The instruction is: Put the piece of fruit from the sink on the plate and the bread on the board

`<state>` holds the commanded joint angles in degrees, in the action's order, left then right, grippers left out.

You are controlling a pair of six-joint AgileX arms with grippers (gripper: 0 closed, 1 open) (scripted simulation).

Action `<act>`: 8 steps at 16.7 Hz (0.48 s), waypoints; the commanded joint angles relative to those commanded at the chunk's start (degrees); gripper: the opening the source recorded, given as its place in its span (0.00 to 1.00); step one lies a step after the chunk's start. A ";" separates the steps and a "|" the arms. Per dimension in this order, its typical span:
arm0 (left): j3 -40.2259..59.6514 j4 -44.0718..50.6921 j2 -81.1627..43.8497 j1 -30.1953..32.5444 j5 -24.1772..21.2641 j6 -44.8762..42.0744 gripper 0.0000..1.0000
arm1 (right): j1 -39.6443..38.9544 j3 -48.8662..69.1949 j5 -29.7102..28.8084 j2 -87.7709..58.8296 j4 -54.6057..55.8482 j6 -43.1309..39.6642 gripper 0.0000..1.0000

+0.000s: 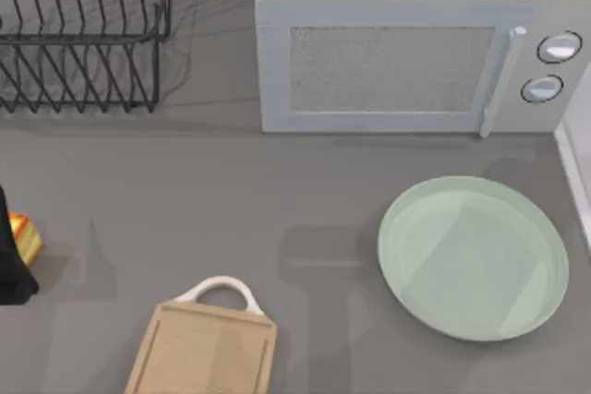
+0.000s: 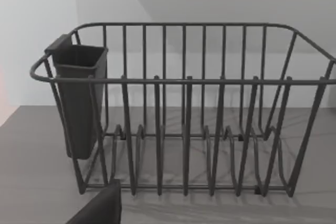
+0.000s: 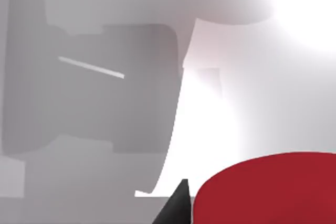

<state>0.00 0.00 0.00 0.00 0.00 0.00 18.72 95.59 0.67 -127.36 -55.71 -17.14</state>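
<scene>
Bread (image 1: 25, 237) sits at your table's left edge, touching left gripper (image 1: 11, 260), grip unclear | fruit (image 3: 268, 190) red beside right gripper's fingertip (image 3: 176, 208), jaw state unclear | plate (image 1: 473, 258) at right, board (image 1: 205, 352) front-left, both bare | no readable writing on microwave (image 1: 416, 66).

Grey table (image 1: 185, 200): plate (image 1: 473, 257), board (image 1: 205, 350), microwave (image 1: 406, 66)

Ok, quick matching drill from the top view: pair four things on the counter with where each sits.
Things:
1. plate
2. board
3. bread
4. dish rack

Places:
A. far-left edge, mid-height
B. right side, below the microwave
C. top-left corner
D. bottom edge, left of centre

Pairs: 1-B, 2-D, 3-A, 4-C
</scene>
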 joint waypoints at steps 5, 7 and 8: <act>0.00 0.00 0.00 0.00 0.00 0.00 1.00 | -3.20 -0.86 -0.21 4.37 -2.94 3.69 0.00; 0.00 0.00 0.00 0.00 0.00 0.00 1.00 | -5.88 -2.81 -0.31 6.65 -5.17 6.65 0.00; 0.00 0.00 0.00 0.00 0.00 0.00 1.00 | -7.47 -3.99 -0.36 7.84 -6.41 8.37 0.00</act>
<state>0.00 0.00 0.00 0.00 0.00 0.00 11.24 91.60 0.31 -119.52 -62.12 -8.77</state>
